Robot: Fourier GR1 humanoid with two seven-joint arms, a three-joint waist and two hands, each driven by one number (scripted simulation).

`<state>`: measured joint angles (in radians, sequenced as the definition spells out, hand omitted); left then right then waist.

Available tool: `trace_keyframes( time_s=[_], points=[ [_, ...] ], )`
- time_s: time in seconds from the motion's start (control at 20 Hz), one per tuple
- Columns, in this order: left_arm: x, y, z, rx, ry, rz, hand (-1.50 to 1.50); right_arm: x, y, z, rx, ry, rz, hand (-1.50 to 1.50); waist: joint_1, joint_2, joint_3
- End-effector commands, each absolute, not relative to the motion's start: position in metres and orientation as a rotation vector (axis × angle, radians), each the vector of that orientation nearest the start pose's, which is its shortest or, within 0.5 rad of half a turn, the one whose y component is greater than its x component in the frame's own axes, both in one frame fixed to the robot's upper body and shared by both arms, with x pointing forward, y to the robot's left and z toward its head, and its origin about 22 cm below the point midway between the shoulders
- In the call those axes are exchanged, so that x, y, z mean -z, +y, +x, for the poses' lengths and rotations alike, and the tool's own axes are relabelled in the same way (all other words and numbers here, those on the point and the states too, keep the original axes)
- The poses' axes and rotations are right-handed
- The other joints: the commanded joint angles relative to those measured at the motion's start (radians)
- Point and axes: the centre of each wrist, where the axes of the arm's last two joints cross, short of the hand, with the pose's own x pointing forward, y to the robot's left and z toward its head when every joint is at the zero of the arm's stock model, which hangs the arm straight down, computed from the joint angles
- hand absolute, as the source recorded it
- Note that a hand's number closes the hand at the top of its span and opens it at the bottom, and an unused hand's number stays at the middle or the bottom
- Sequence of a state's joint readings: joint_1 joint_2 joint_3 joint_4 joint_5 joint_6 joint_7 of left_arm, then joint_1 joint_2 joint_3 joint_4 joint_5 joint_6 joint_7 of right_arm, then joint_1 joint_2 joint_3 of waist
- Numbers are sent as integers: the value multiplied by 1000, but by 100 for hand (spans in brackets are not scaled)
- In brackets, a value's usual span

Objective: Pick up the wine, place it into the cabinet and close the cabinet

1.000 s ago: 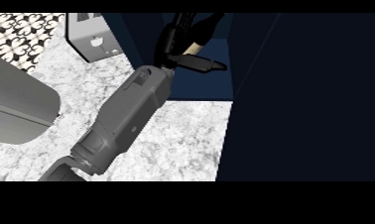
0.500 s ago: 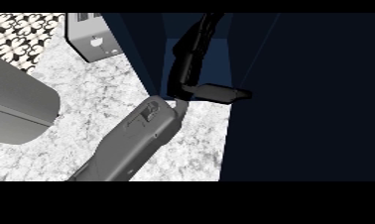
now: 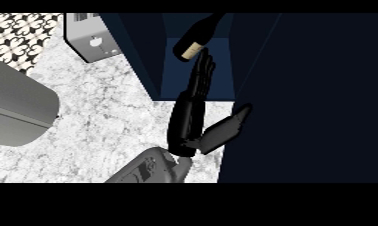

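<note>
The wine bottle, dark with a tan label, lies tilted inside the open dark blue cabinet at the top middle. My left hand stretches up from the lower middle, fingers straight, thumb out to the right. Its fingertips end right beside the bottle's label; I cannot tell whether they touch it. The hand is open and holds nothing. My right hand does not show.
The cabinet's dark door or side fills the right half. On the marble counter a grey box-shaped appliance stands at the back left. A large grey rounded object sits at the left edge.
The hand's curled fingers have straightened, and the bottle now shows uncovered in the cabinet. The forearm has drawn back toward the lower edge.
</note>
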<state>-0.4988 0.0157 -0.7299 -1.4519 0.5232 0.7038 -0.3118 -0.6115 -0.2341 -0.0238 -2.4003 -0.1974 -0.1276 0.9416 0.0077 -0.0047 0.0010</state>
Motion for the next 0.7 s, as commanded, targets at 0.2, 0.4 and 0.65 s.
trace_keyframes(
  time_s=[0.2,0.4,0.65],
  points=[
    [-81,38,186,-152,-1826,-516,150,-285,-197,177,-274,-1997,204,-150,-1,1,-1],
    [-77,74,165,-78,-1817,-571,150,-291,-202,153,-301,-1980,215,-150,-7,0,-2],
    [-77,102,146,-62,-1821,-606,150,-282,-189,156,-419,-1902,324,150,-4,1,-1]
  ],
)
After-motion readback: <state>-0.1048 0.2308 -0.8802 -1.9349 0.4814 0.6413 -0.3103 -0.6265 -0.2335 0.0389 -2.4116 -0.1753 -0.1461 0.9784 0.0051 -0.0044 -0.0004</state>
